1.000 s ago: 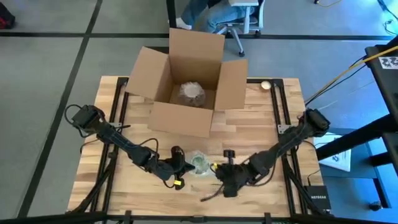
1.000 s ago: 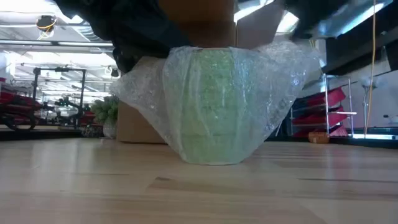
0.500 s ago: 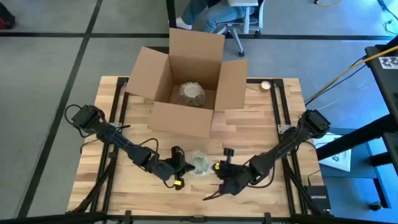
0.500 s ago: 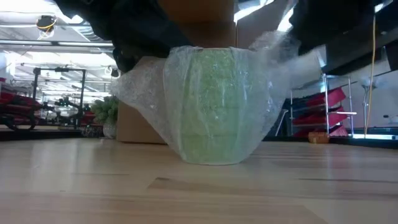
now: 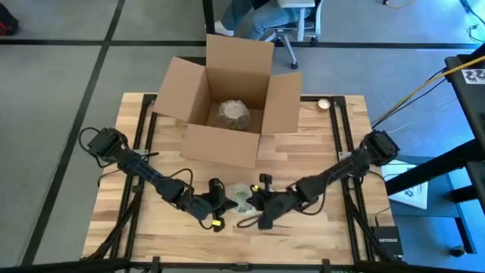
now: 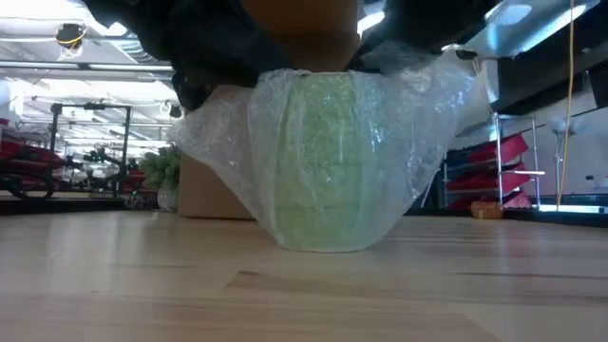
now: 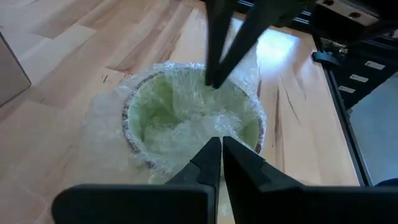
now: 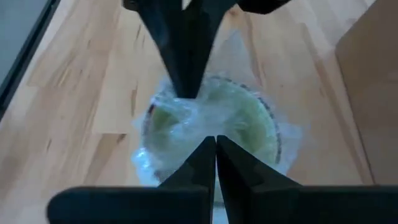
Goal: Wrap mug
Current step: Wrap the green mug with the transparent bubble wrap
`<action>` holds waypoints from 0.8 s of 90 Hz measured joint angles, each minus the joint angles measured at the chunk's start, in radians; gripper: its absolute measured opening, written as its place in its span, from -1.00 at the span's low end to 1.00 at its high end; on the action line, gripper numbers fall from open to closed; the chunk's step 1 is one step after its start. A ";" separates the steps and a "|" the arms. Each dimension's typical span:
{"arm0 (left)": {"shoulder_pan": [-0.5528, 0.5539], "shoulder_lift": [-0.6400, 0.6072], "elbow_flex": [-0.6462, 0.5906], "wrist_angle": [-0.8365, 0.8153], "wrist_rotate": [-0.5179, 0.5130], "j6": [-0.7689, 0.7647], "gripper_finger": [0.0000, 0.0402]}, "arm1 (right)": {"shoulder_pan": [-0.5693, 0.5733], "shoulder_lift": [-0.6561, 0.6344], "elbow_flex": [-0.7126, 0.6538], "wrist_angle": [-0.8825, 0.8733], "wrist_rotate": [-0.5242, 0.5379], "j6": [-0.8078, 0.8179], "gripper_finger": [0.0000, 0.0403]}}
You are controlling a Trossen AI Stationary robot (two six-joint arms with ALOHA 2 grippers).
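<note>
**Mug in bubble wrap, both hands pinched over rim**

Mug (image 6: 323, 166) is seen upright on the wood surface (image 6: 142, 285), front-centre, well clear of the cardboard box (image 5: 227, 106) behind it. Green body shows through clear crinkly bubble wrap (image 6: 214, 142); colour is washed pale by the film. Wrap is draped over the whole mug, flared out to both sides at shoulder height and drawn in toward the base. From above, wrap is pushed down into the mouth, so the interior is lined w/ crumpled film; the round rim stays readable as a darker ring. Handle can't be made out in any view.

Left hand (image 7: 216, 142) is held over the mug's near rim, fingers closed tip to tip, w/ wrap caught at the tips. Right hand (image 8: 215, 138) is placed at the opposite rim, fingers likewise drawn together on the film. In high view the two hands meet over the mug (image 5: 242, 196) from either side, left hand (image 5: 223, 201), right hand (image 5: 254, 201).

Box is open, flaps up, w/ one wrapped bundle (image 5: 233, 114) inside. A small round object (image 5: 324, 104) lies on the surface near the far right corner. An office chair (image 5: 292, 19) stands beyond the surface.
</note>
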 joint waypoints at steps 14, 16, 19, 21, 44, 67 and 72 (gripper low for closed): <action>0.001 0.000 0.000 0.017 0.000 0.004 -1.00 | -0.035 0.000 0.000 0.000 -0.076 -0.014 -1.00; 0.001 0.000 0.000 0.027 0.000 0.008 -1.00 | -0.039 0.000 0.000 0.001 -0.088 -0.014 -1.00; 0.001 0.000 0.002 0.038 0.000 0.014 -1.00 | -0.046 0.004 0.000 0.006 -0.103 -0.015 -1.00; 0.001 0.000 0.005 0.042 0.000 0.020 -1.00 | -0.050 0.008 0.000 0.018 -0.110 -0.016 -1.00; 0.024 0.000 0.018 0.045 0.007 0.038 -1.00 | -0.084 0.099 0.057 0.095 -0.211 -0.036 -1.00; 0.022 -0.017 0.018 0.032 0.011 0.043 -1.00 | -0.120 0.191 0.185 -0.114 -0.234 -0.022 -1.00; 0.017 -0.041 0.018 0.004 0.011 0.042 -1.00 | -0.123 0.195 0.187 -0.132 -0.233 -0.015 -1.00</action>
